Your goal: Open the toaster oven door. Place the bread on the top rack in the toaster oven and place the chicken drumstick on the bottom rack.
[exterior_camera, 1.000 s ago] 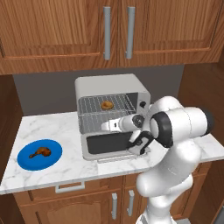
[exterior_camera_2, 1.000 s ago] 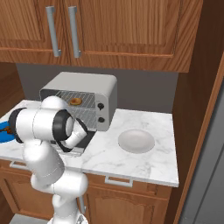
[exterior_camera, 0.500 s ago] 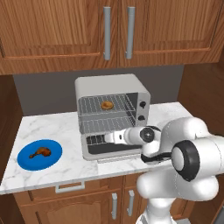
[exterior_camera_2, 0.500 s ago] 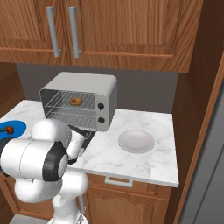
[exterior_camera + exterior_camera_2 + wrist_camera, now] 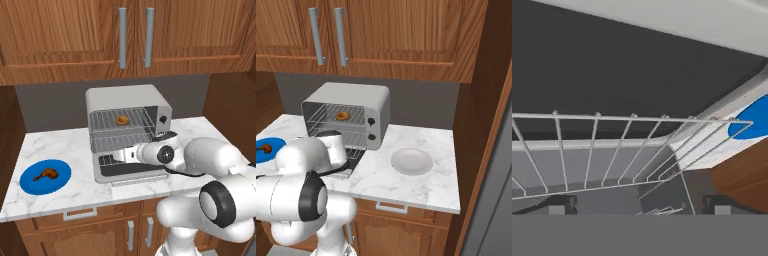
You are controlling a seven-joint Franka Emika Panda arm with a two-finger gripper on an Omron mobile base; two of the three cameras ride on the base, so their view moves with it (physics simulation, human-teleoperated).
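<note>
A: Closest in, the gripper [image 5: 111, 156] sits low over the toaster oven door [image 5: 131, 172], which lies folded down flat on the marble counter [image 5: 60, 147]. In the hand view the two finger tips [image 5: 562, 204] stand far apart at the bottom corners, so the jaws are wide open with nothing between them.

B: And right past those tips is a wire shelf [image 5: 612, 150]; whether it is the upper or the lower one cannot be told from that view.

A: From the left base view, the chicken drumstick [image 5: 44, 174] lies on the blue plate [image 5: 30, 186], out at nine o'clock from the door and well apart from it.

B: Go a step farther and there is the toaster oven [image 5: 127, 97] itself, cavity open. The bottom rack [image 5: 122, 143] is bare.

A: Above it, the top rack [image 5: 107, 120] carries the bread [image 5: 122, 120], roughly at its middle.

B: From the right base view, a white bowl [image 5: 412, 161] rests on the counter at about four o'clock from the oven, clear of it.

A: Farthest back, wooden cabinets [image 5: 70, 35] with grey handles hang at twelve o'clock over the oven.
</note>
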